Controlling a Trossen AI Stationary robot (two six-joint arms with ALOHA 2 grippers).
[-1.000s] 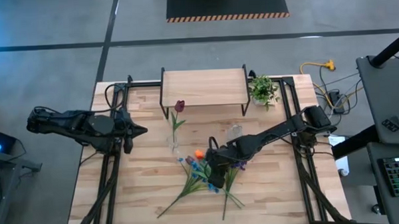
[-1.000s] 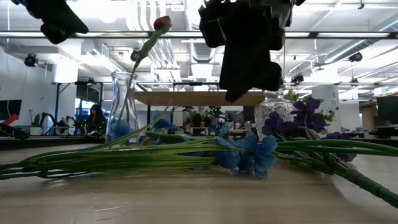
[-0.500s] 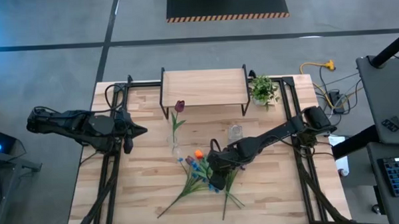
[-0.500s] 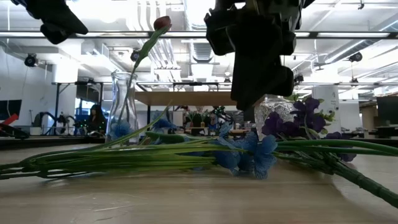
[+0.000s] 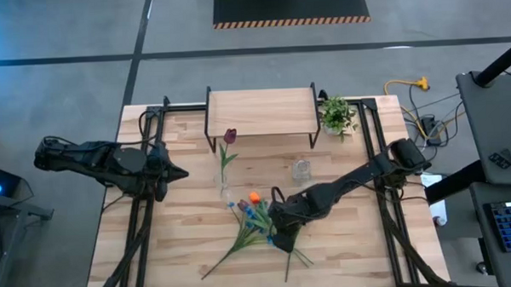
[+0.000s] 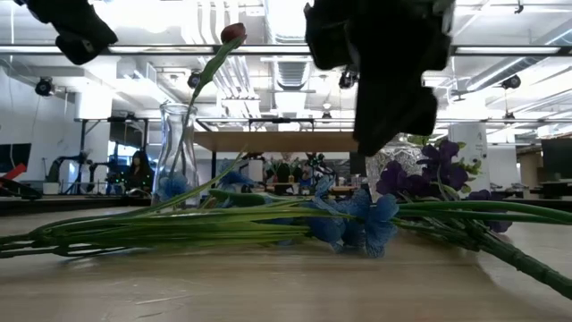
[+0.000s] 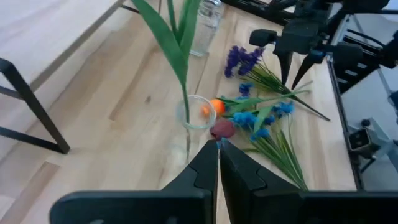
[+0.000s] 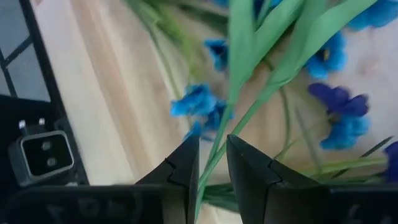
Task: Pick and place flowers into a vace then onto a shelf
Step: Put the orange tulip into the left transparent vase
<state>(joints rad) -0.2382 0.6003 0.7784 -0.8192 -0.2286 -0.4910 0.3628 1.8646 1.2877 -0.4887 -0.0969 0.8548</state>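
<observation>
A clear glass vase (image 5: 223, 185) stands on the table in front of the shelf (image 5: 260, 111) and holds one dark red tulip (image 5: 230, 136) upright. The other flowers lie loose on the wood: an orange bud (image 5: 254, 197), a blue spray (image 5: 258, 217) and a purple bunch (image 6: 440, 168), their stems (image 5: 234, 251) fanning toward the near edge. My right gripper (image 5: 280, 239) hangs open over these stems, above them in the low view (image 6: 391, 141); a green stem (image 8: 219, 146) shows between its fingers without touching. My left gripper (image 5: 181, 172) waits shut, left of the vase.
A second, smaller glass vase (image 5: 301, 169) stands right of centre. A small leafy potted plant (image 5: 337, 115) sits at the shelf's right end. Black arm frames run along both table sides. Bare wood lies near the left and right near corners.
My right gripper has moved toward the table's near edge, along the loose flowers from their blossoms toward the stems, staying above them. The flowers and the vase have not moved.
</observation>
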